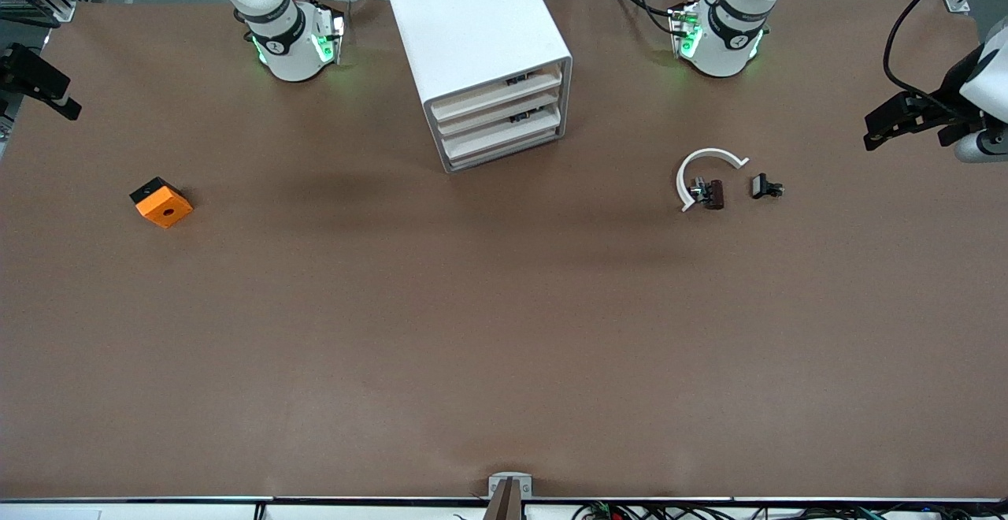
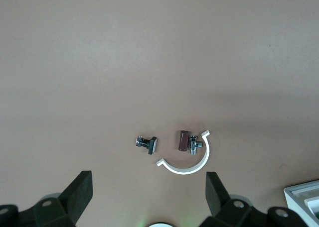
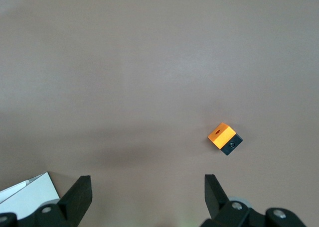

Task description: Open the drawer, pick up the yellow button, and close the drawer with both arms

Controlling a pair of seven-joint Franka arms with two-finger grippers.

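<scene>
The white cabinet (image 1: 472, 39) stands at the middle of the table between the two arm bases. Its drawer (image 1: 498, 93), the highest of three, is pushed in flush like the two below it. The button is hidden. My left gripper (image 2: 149, 188) hangs open and empty, high over the table at the left arm's end. My right gripper (image 3: 148, 189) hangs open and empty, high over the right arm's end. A corner of the cabinet shows in the left wrist view (image 2: 305, 198) and in the right wrist view (image 3: 25, 197).
An orange block with a black hole (image 1: 161, 202) (image 3: 225, 138) lies toward the right arm's end. Toward the left arm's end lie a white curved piece (image 1: 705, 169) (image 2: 187, 163), a brown and metal part (image 1: 709, 191) (image 2: 185, 141) and a small black clip (image 1: 765, 186) (image 2: 147, 143).
</scene>
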